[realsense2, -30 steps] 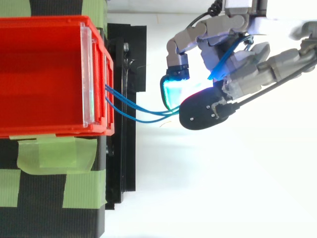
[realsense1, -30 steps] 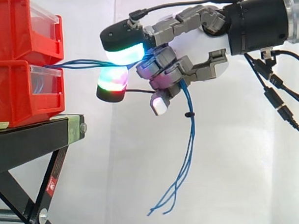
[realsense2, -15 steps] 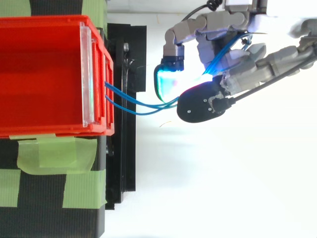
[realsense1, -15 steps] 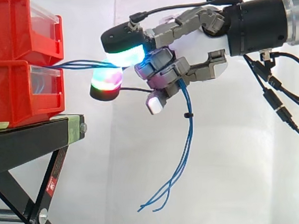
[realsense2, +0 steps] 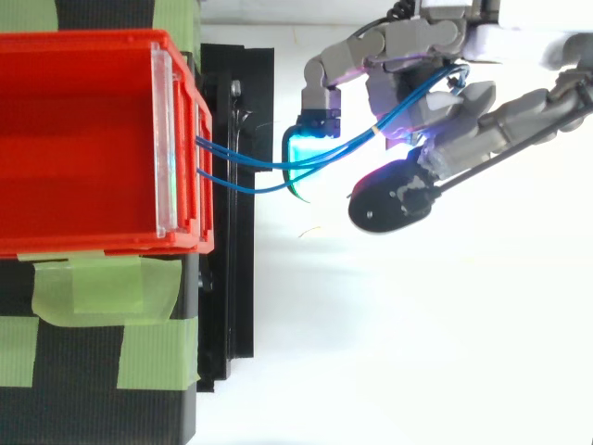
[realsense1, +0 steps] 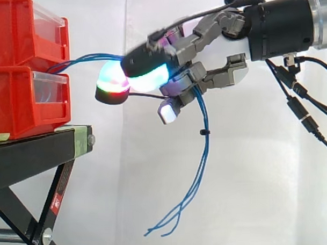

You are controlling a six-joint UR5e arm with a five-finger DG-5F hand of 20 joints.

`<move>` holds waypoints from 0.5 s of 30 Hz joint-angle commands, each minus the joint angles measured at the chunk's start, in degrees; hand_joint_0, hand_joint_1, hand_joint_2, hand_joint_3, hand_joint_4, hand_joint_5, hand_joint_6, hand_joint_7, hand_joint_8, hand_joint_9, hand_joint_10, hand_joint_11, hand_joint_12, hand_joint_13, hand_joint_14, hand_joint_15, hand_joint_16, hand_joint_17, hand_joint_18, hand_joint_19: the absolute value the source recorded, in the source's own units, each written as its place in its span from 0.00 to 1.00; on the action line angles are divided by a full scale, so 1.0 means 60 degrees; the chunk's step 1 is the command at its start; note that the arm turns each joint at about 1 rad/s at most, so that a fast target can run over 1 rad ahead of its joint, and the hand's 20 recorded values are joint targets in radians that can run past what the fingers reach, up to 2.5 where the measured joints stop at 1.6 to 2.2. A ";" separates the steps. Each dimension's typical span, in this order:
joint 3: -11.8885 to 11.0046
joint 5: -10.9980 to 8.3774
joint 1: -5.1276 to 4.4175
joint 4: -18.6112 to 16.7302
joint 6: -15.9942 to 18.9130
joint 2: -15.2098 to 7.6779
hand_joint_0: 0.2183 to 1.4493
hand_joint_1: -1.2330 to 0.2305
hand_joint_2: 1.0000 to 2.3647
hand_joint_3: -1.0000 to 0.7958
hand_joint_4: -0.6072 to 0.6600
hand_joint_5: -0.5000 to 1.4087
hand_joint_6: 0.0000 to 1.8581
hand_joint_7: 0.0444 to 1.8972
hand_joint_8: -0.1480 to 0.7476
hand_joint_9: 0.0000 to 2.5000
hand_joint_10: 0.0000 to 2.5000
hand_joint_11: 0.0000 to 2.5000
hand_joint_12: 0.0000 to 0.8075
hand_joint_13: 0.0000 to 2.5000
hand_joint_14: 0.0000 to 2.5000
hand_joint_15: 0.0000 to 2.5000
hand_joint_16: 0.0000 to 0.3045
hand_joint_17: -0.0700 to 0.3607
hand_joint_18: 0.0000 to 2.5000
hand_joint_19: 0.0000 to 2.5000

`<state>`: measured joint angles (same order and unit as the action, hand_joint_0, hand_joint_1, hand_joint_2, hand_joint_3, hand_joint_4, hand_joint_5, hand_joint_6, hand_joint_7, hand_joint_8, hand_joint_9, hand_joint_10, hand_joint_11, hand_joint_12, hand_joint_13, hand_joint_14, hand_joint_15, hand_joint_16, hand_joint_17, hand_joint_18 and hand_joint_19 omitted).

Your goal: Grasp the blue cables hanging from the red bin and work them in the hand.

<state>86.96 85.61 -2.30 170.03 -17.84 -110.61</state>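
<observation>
Thin blue cables leave the top of the lower red bin, arch up to the right and run into my hand. Below it, their loose ends dangle and curl away to the left. The hand hangs in the air to the right of the bins, its fingers and thumb curled round the cables. One glowing fingertip points at the bins. From above, the cables cross the gap from the red bin into the hand, passing a cyan fingertip.
Two red bins are stacked on a black stand, with green tape across its top. A white curtain hangs behind. The arm comes in from the upper right, with open air below the hand.
The thumb pad has swung down and to the right across the cables. The cable span from the bin has risen into an arch. The dangling ends have drifted left.
</observation>
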 commanded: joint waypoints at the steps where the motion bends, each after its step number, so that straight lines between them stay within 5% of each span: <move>1: -0.0005 0.0000 -0.0012 -0.0022 -0.0015 0.0008 0.51 0.35 0.01 0.20 0.64 0.36 0.13 0.66 0.58 0.14 1.00 1.00 0.59 0.31 1.00 0.69 0.16 0.42 0.37 0.28; 7: 0.0009 -0.0044 0.0003 -0.0022 -0.0044 -0.0007 0.48 0.36 0.00 0.08 0.65 0.38 0.17 0.65 0.58 0.18 1.00 1.00 0.59 0.34 1.00 0.68 0.17 0.43 0.39 0.27; 15: 0.0009 -0.0967 0.0018 0.0007 -0.0044 -0.0007 0.47 0.37 0.00 0.02 0.66 0.41 0.21 0.64 0.59 0.23 1.00 1.00 0.60 0.37 1.00 0.69 0.17 0.43 0.42 0.26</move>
<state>86.97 81.84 -2.31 170.02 -18.07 -110.64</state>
